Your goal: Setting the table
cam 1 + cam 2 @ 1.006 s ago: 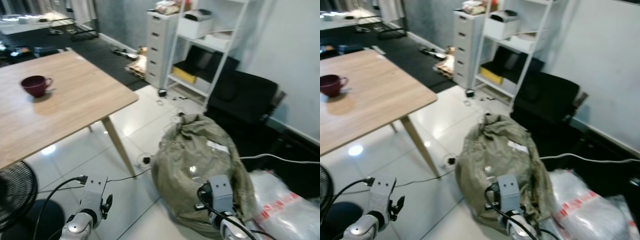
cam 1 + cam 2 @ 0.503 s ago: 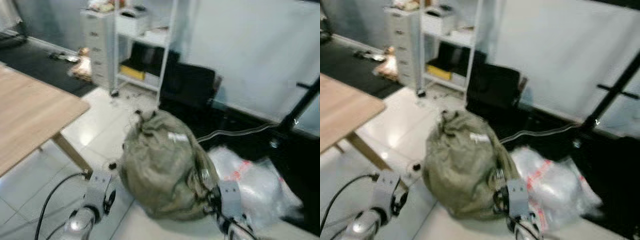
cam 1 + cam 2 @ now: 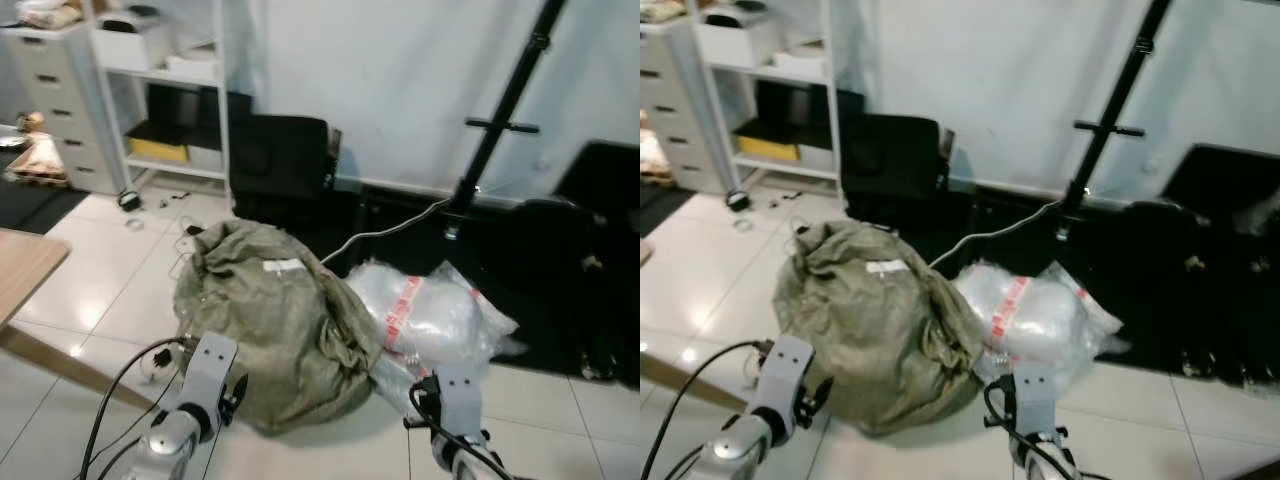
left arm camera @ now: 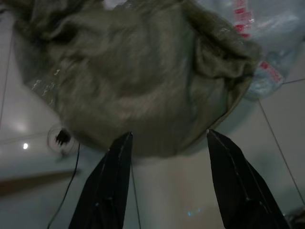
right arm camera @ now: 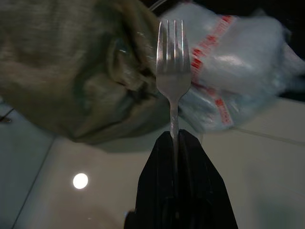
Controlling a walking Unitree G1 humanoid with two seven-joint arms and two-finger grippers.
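Observation:
My right gripper (image 5: 174, 136) is shut on the handle of a silver fork (image 5: 173, 71), whose tines point away from the wrist toward a sack and a plastic bag on the floor. The left gripper (image 4: 168, 133) is open with nothing between its fingers, hanging low over the white tiles in front of the sack. In the head views the left arm (image 3: 197, 395) and the right arm (image 3: 455, 405) hang low at the bottom edge. A corner of the wooden table (image 3: 18, 268) shows at the far left.
A grey-green sack (image 3: 265, 320) lies on the tiles just ahead, with a clear plastic bag with red print (image 3: 425, 310) beside it. Behind stand a white shelf unit (image 3: 165, 85), a black case (image 3: 280, 160), a black stand pole (image 3: 500, 110) and a loose cable (image 3: 385, 230).
The camera has swung to the right: the table and the maroon cup slid out to the left, and the sack moved toward the left. Both arms hang as before.

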